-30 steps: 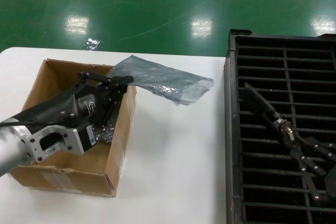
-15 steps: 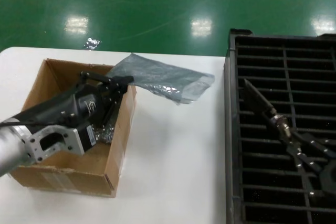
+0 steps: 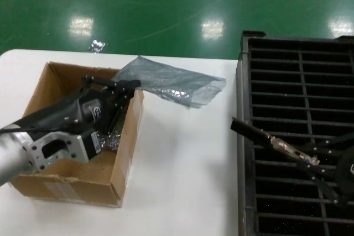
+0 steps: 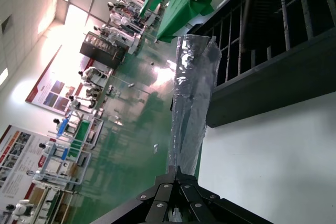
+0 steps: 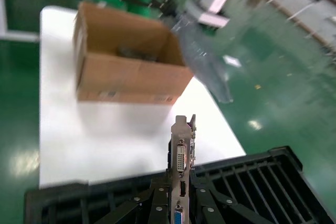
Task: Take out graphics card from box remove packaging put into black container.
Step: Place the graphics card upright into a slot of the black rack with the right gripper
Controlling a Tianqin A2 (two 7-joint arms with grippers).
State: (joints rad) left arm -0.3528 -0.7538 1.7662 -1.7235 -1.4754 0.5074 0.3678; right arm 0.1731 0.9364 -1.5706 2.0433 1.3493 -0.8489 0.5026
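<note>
Card is clamped in the right gripper, held low over the black container near its left wall, lying almost level w/ its dark end poking out past the crate's edge toward the table. Right wrist view shows the graphics card edge-on between the closed fingers, silver bracket facing the cam, a white port above, a dark port mid, a blue port lowest by the jaws.

Left gripper sits at the box's far right corner, arm lying across the open top. It's pinched tight on one end of the packaging; the bag sticks out to the right, over the table, off the surface by the look of its shadow, empty and crinkled. Left wrist view: bag runs straight out from the closed fingertips.

Some silvery wrapped item lies in the box under the left arm, can't tell what
</note>
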